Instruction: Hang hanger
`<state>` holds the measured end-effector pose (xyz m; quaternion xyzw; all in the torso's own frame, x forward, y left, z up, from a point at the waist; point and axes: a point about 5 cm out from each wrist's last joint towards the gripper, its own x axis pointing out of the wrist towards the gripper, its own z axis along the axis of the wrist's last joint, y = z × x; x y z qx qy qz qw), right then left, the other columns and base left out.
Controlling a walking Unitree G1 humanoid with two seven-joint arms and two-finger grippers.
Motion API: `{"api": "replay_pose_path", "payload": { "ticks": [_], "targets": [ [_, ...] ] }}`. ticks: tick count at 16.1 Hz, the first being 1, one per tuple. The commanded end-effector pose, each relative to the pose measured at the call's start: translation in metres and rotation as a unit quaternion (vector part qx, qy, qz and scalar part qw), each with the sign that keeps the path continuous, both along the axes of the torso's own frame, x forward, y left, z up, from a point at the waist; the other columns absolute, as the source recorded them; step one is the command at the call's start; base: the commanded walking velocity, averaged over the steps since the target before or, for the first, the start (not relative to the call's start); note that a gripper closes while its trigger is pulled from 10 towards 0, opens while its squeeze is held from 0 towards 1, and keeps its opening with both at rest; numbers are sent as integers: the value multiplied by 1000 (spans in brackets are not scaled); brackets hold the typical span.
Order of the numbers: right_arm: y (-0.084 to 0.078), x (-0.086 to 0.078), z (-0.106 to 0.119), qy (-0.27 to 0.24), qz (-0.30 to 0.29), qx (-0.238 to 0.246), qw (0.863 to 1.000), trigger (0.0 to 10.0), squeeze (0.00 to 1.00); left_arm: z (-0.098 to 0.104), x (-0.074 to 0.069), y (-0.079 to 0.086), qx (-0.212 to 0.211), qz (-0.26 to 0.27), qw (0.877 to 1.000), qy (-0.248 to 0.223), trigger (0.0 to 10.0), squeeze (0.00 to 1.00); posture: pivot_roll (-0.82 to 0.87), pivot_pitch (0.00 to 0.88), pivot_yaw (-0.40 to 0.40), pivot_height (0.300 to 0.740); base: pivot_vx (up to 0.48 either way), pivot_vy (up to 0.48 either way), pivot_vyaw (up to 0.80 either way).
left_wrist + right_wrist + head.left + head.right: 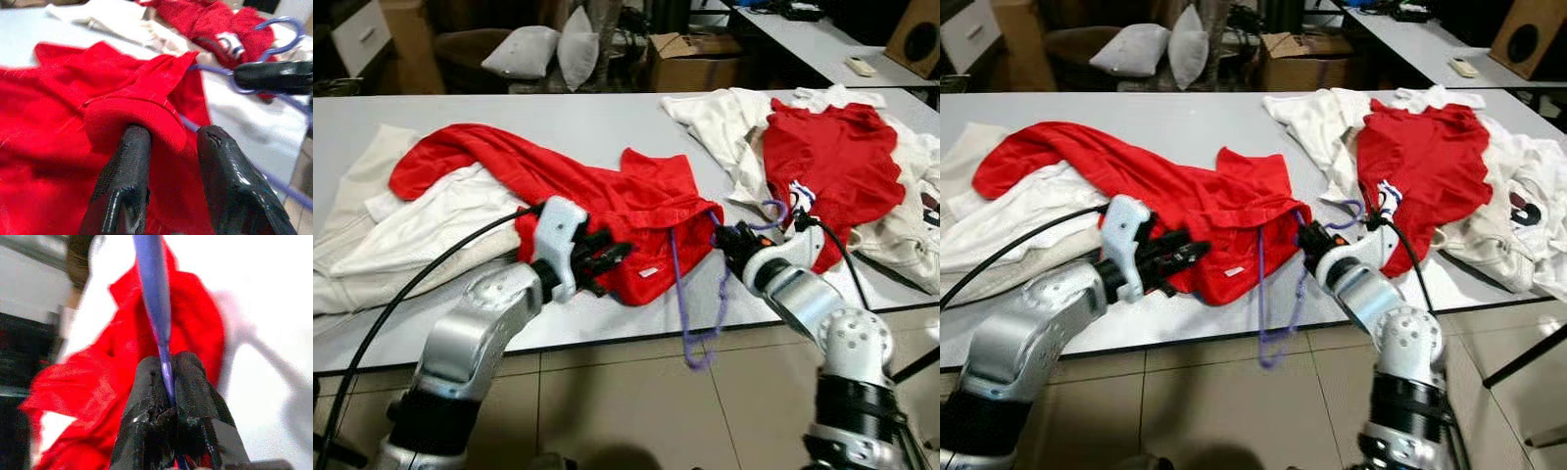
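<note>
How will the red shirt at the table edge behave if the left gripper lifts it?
The red shirt lies crumpled in folds, so it will probably droop floppy from the left gripper. It looks thin, likely light. Part drapes around the purple hanger pinched by the right gripper, so it may drag that along.

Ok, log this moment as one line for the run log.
left gripper: open at red shirt edge | right gripper: shut on purple hanger | hanger partly inside shirt, lower part dangling past table edge | hung: not yet
</note>
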<state>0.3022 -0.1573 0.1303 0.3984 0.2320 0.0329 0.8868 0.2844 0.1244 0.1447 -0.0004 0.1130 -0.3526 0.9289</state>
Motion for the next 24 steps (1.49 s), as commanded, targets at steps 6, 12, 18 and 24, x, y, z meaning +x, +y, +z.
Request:
{"api": "replay_pose_path", "payload": {
  "ticks": [6,12,18,24],
  "targets": [
    [-10,2,5,-5,21,-108,994,10000,0,19,-11,7,-32,0,999,-26,10000,0,-25,0,-25,740,0,0,0],
    [-15,11,19,-42,-47,27,998,10000,0,58,-2,6,-190,-27,981,-37,10000,1000,-25,0,5,740,0,0,0],
    [-32,6,-4,-82,-81,126,985,10000,0,13,-10,12,-10,-21,999,37,10000,1000,-34,0,37,740,0,0,0],
    [-19,18,-7,-88,-92,149,981,10000,0,-1,-15,-17,-49,-8,997,51,10000,1000,-47,0,20,740,0,0,0]
  ]
}}
